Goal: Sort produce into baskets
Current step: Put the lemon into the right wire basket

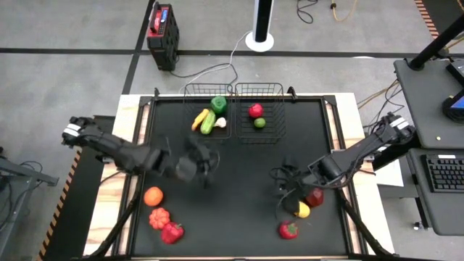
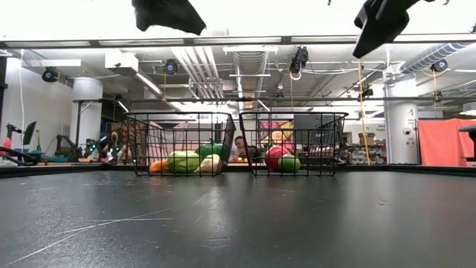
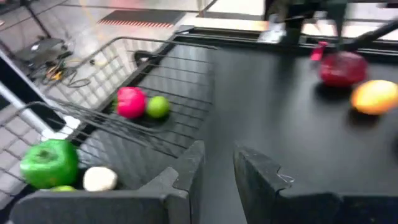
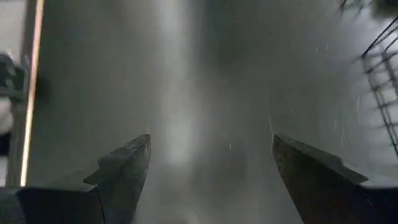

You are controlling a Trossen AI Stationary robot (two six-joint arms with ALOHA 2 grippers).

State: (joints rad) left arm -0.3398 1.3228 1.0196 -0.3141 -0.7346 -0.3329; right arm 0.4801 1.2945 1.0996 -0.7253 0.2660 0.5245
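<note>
Baskets: left basket (image 1: 208, 101) holds green pepper, cucumber, yellow piece and garlic; right basket (image 1: 259, 101) holds a red piece and a lime-green one. Both stand at the counter's (image 1: 239, 167) far edge.
Loose produce: orange fruit (image 1: 153, 196), ribbed red piece (image 1: 159, 217) and red pepper (image 1: 172, 233) near the left front; dark red piece (image 1: 315, 197), yellow lemon (image 1: 302, 210) and another red piece (image 1: 288, 230) near the right front.
Left gripper (image 3: 217, 165): mid-counter, fingers slightly parted, empty.
Right gripper (image 4: 210, 165): fingers spread wide, empty, just beside the lemon group.
Step, by judgement: between picks (six pieces remain). Next calls for lowering over one loose piece and closing.
</note>
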